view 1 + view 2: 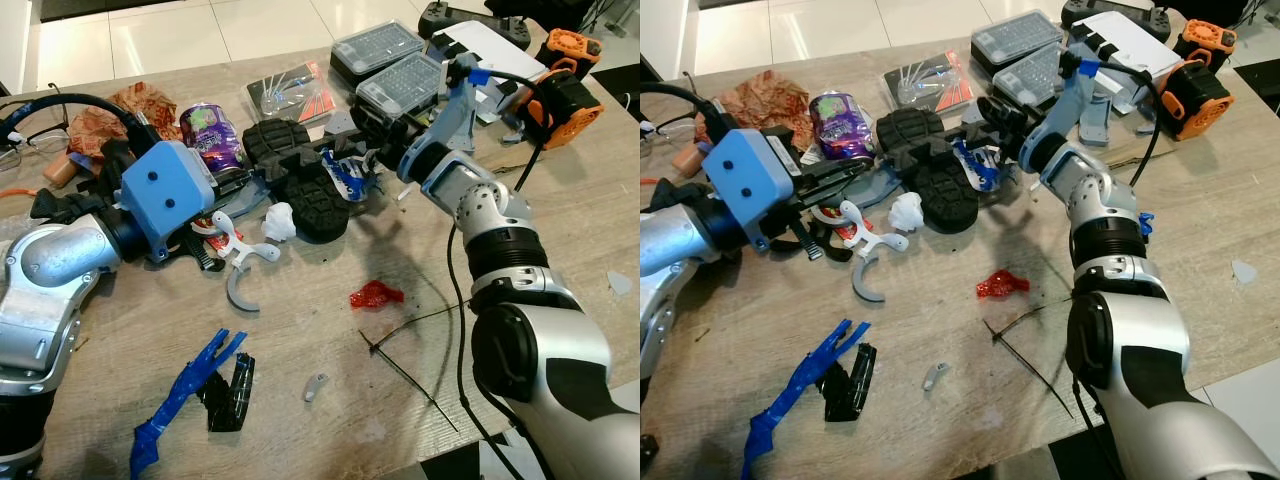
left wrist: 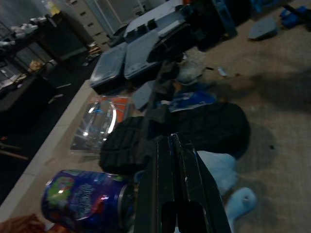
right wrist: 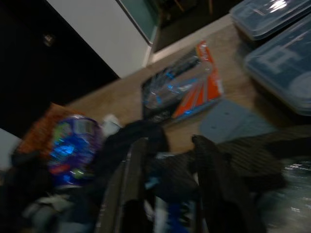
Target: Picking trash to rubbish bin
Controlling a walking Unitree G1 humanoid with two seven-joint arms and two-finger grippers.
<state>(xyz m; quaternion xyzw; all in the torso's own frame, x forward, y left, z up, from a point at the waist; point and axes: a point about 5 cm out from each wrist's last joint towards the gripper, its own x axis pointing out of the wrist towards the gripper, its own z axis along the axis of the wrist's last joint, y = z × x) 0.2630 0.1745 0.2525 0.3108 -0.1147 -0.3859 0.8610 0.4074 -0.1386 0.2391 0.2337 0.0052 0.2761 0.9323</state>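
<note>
Trash lies scattered over the wooden table (image 1: 560, 240): a crushed purple can (image 1: 210, 135), black treaded rubber pieces (image 1: 300, 175), a blue-and-white wrapper (image 1: 347, 175), a white paper wad (image 1: 280, 220), a red wrapper (image 1: 375, 295), a blue plastic strip (image 1: 185, 390) and a black zip tie (image 1: 405, 365). My left gripper (image 1: 240, 178) is shut and empty, its fingers (image 2: 175, 184) raised between the can and the rubber pieces. My right gripper (image 1: 992, 112) is open, reaching over the far end of the rubber pieces, with the wrapper (image 3: 170, 213) seen between its fingers (image 3: 129, 189).
Two clear parts boxes (image 1: 390, 60), a red-and-clear package (image 1: 290, 90) and an orange-black device (image 1: 565, 90) stand at the back. Brown crumpled paper (image 1: 100, 120) and glasses (image 1: 30, 145) lie far left. White and grey printed parts (image 1: 240, 250) sit mid-table. Tiled floor lies beyond the far edge.
</note>
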